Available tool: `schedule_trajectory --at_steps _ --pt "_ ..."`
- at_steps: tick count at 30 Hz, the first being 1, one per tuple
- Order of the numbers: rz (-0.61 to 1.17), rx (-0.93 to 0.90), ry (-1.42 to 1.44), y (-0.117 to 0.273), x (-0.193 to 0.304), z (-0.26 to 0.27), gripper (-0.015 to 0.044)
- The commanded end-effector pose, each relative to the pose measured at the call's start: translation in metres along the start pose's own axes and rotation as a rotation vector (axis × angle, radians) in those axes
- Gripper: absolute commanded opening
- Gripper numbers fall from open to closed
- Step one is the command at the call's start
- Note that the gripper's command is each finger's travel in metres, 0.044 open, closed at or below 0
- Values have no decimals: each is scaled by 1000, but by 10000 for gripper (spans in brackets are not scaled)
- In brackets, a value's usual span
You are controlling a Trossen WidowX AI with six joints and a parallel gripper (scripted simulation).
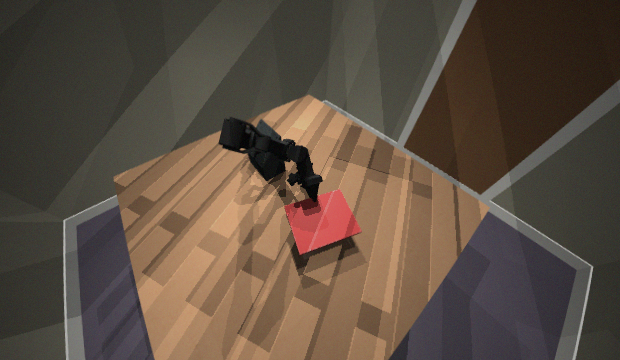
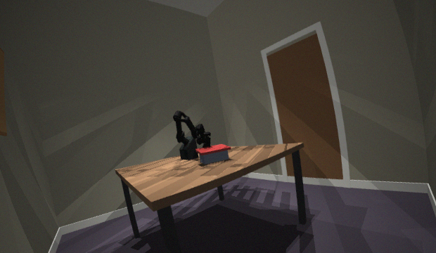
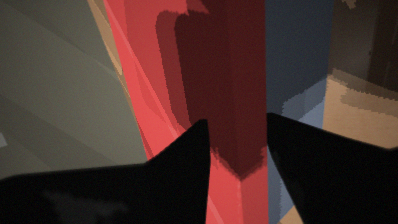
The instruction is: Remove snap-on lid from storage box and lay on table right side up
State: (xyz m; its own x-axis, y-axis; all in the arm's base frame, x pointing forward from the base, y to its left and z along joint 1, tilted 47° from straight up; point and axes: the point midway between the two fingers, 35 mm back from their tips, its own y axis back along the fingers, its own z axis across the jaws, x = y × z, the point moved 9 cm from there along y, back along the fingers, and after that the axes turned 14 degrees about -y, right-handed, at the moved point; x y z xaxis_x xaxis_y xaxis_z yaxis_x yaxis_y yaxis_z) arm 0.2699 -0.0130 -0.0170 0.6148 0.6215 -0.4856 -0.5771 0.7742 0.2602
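The wood-plank table (image 1: 390, 260) (image 2: 190, 183) stands in a drab grey-green room, a brown door (image 1: 470, 100) (image 2: 306, 105) behind it. On it I have the blue-grey storage box (image 2: 214, 157) (image 3: 297, 50), its red snap-on lid (image 1: 324, 222) (image 2: 214, 149) (image 3: 237, 195) on top, near the arm's base (image 1: 267, 167) (image 2: 188, 150). My gripper (image 1: 315, 199) (image 2: 206, 145) (image 3: 235, 125) is clenched on the lid's edge, one finger over the top face, the other against the side where the box wall shows (the wrist view is my best check on this).

I judge the step in hand to be prising the lid loose. I would lift slowly at this edge, perhaps tilting a little, so the snap gives here first; a hard straight pull could carry the box up too or drag it. Once free, I'd level the lid, clear the walls, and keep its top face upward for laying down.
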Motion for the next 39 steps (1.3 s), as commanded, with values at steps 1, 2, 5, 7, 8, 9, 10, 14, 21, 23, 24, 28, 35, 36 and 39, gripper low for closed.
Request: schedule_trajectory --at_steps 1,2,5,7,8,9,10,14,21,23,24,28,35,36,39 --pt "8 -4 15 1 -1 1 0" --pt "9 -4 17 2 0 2 0" --pt "10 -4 18 5 0 5 0" --pt "10 -4 18 6 1 7 0" --pt "10 -4 18 7 1 8 0" --pt "10 -4 18 7 2 9 0" --pt "10 -4 18 8 2 10 0" --pt "10 -4 18 11 3 15 0" --pt "10 -4 18 15 5 23 0" --pt "10 -4 17 16 6 25 0" --pt "10 -4 17 17 6 26 0" --pt "10 -4 17 19 8 31 0" --pt "10 -4 17 23 10 40 0" --pt "10 -4 17 23 10 41 0" --pt "10 -4 17 24 11 45 0"
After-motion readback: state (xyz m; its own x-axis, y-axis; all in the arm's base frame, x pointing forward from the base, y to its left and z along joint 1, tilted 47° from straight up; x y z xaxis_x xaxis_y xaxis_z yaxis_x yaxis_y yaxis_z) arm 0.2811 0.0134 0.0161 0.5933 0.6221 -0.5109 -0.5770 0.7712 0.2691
